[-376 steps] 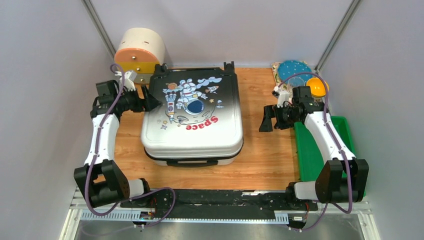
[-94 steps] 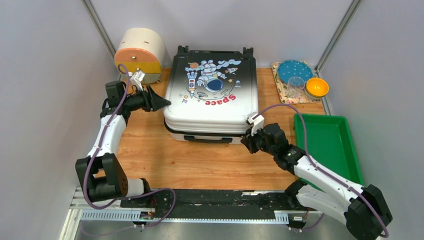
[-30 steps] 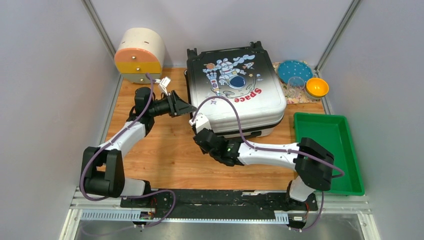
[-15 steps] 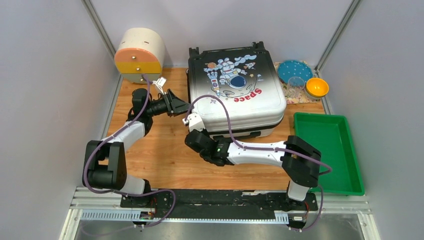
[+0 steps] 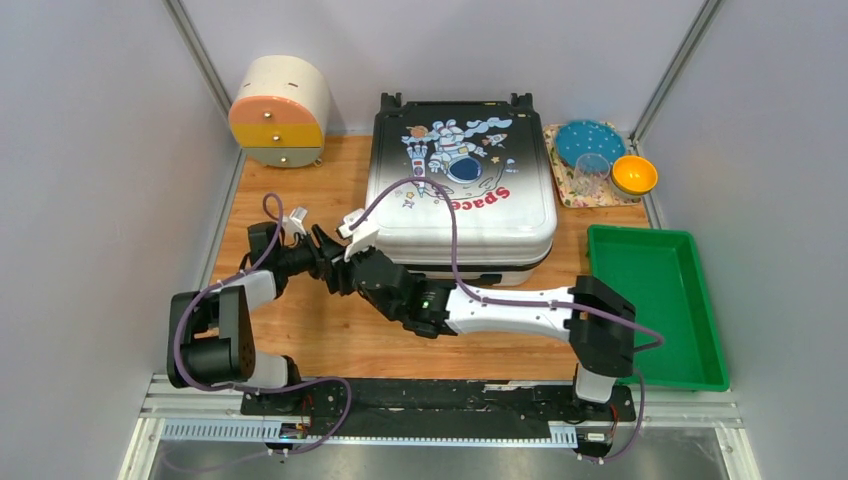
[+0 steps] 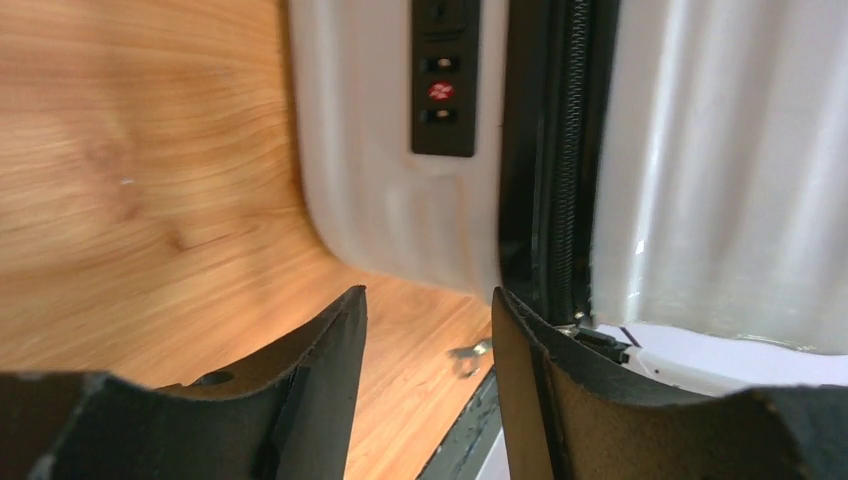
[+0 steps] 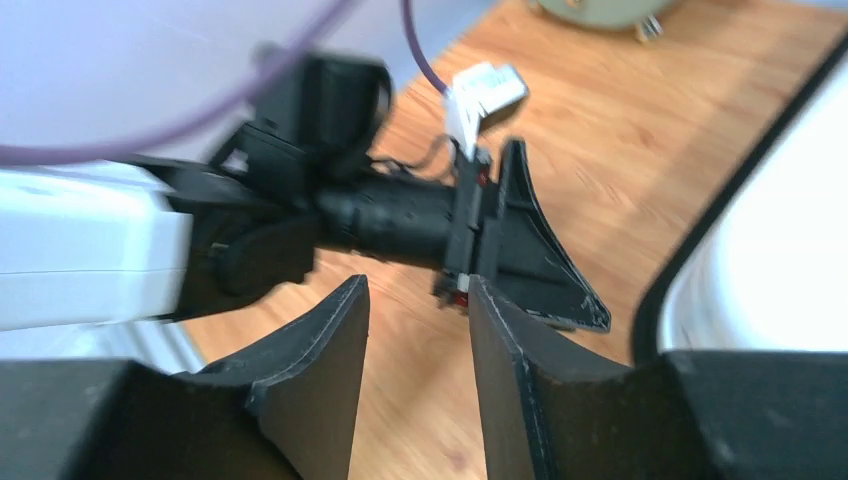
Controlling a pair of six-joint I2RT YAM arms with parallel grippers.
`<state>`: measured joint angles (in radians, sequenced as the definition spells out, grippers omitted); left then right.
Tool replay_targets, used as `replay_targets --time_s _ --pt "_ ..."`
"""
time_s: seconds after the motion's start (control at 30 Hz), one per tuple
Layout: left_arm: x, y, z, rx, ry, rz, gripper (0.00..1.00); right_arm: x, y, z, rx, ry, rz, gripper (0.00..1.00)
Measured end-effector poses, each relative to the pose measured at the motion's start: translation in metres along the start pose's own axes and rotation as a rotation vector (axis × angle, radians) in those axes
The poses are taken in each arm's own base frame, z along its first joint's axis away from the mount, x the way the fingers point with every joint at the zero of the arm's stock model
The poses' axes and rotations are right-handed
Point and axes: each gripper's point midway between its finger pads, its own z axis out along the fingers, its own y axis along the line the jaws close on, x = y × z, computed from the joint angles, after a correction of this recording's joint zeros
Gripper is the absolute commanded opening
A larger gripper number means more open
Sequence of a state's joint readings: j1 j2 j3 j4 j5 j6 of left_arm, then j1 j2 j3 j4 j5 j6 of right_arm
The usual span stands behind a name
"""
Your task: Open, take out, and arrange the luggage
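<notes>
Wooden table (image 5: pixel 300 330); luggage (image 5: pixel 470 215) just ahead of left hand (image 6: pixel 428 297); right hand (image 7: pixel 415 285) alongside.

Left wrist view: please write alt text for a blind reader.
The left hand, fingers apart and empty, points at a corner of the white luggage on the wooden table. A black zipper runs along the shell's seam, with a black lock panel bearing a red mark beside it.
</notes>
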<state>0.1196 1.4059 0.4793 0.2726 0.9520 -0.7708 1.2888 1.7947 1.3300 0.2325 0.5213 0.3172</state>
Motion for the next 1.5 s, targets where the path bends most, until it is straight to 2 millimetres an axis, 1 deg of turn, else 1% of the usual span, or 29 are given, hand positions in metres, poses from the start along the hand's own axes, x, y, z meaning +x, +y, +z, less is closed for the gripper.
replay_targets --time_s 0.07,0.13,0.17,0.23,0.33,0.37,0.43,0.5,0.57,0.63,0.7,0.77,0.83,1.0,1.07,1.17,1.27,1.37,1.4,1.47,1.5 --pt "0.000 0.007 -0.008 -0.008 0.002 0.006 0.60 -0.022 0.016 -0.010 -0.068 -0.043 0.027 0.46" --pt "-0.007 0.016 -0.019 -0.022 -0.023 0.019 0.61 -0.044 0.025 -0.022 -0.124 -0.084 0.045 0.46" --pt "-0.011 0.019 -0.024 -0.028 -0.032 0.029 0.61 -0.054 0.026 -0.029 -0.146 -0.101 0.050 0.47" --pt "-0.017 0.023 -0.034 -0.042 -0.039 0.104 0.61 -0.069 0.026 -0.038 -0.176 -0.118 0.051 0.50" --pt "-0.018 0.015 -0.044 -0.028 -0.020 0.297 0.62 -0.086 0.016 -0.047 -0.203 -0.124 0.022 0.52" --pt "-0.014 0.009 -0.048 -0.010 -0.012 0.383 0.62 -0.091 0.010 -0.048 -0.202 -0.124 0.012 0.53" --pt "-0.005 -0.002 -0.052 0.021 -0.004 0.534 0.63 -0.099 -0.014 -0.050 -0.193 -0.110 -0.012 0.56" --pt "0.008 -0.008 -0.052 0.049 0.010 0.639 0.63 -0.104 -0.046 -0.049 -0.169 -0.093 -0.028 0.58" --pt "0.026 -0.009 -0.045 0.080 0.052 0.712 0.63 -0.109 -0.084 -0.050 -0.124 -0.074 -0.043 0.59" --pt "0.047 -0.006 -0.037 0.112 0.107 0.739 0.63 -0.110 -0.123 -0.052 -0.075 -0.050 -0.066 0.60" --pt "0.062 -0.002 -0.030 0.132 0.154 0.743 0.64 -0.110 -0.149 -0.057 -0.042 -0.027 -0.083 0.61" --pt "0.068 -0.001 -0.024 0.151 0.183 0.759 0.64 -0.108 -0.164 -0.064 -0.037 0.004 -0.102 0.61" --pt "0.071 -0.001 -0.018 0.170 0.200 0.786 0.64 -0.109 -0.175 -0.073 -0.040 0.027 -0.115 0.61" --pt "0.076 0.001 -0.007 0.198 0.235 0.801 0.64 -0.112 -0.193 -0.094 -0.055 0.070 -0.123 0.61" --pt "0.075 0.001 -0.002 0.210 0.245 0.804 0.64 -0.113 -0.199 -0.104 -0.059 0.084 -0.126 0.61" --pt "0.069 -0.001 0.004 0.227 0.245 0.808 0.66 -0.113 -0.198 -0.117 -0.084 0.098 -0.141 0.61" --pt "0.061 -0.006 0.009 0.252 0.233 0.810 0.66 -0.111 -0.196 -0.123 -0.101 0.106 -0.149 0.61" --pt "0.057 -0.015 0.012 0.293 0.224 0.793 0.61 -0.104 -0.197 -0.130 -0.113 0.130 -0.151 0.61" --pt "0.057 -0.018 0.012 0.306 0.221 0.786 0.56 -0.101 -0.198 -0.132 -0.111 0.141 -0.149 0.61" --pt "0.057 -0.026 0.011 0.339 0.218 0.775 0.51 -0.096 -0.202 -0.133 -0.106 0.155 -0.147 0.60" --pt "0.058 -0.029 0.010 0.351 0.215 0.774 0.44 -0.093 -0.204 -0.133 -0.104 0.166 -0.150 0.60"
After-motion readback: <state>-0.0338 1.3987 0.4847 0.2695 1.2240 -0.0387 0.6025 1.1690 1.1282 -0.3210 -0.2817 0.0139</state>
